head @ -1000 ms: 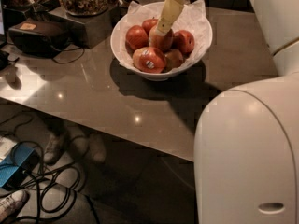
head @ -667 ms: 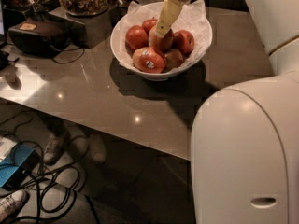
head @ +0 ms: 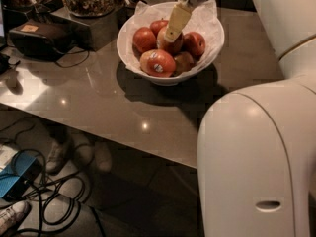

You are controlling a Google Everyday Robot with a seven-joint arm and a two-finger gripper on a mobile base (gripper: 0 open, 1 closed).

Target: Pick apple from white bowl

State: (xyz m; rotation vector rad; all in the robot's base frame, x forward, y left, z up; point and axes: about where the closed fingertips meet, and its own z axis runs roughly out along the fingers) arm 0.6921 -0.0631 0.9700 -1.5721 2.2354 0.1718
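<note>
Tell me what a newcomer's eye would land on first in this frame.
The white bowl heaped with red apples, at top centre on the grey table, draws the eye first. The gripper reaches down into it from above, over the apple in the middle of the pile. Next comes the robot's bulky white arm casing, which fills the lower right foreground.

tbl (head: pixel 123 107) dark glossy | on it: white bowl (head: pixel 148 69), dark box (head: pixel 94 31) beside, black case (head: pixel 42 39) | gripper (head: pixel 174 32) above bowl
</note>
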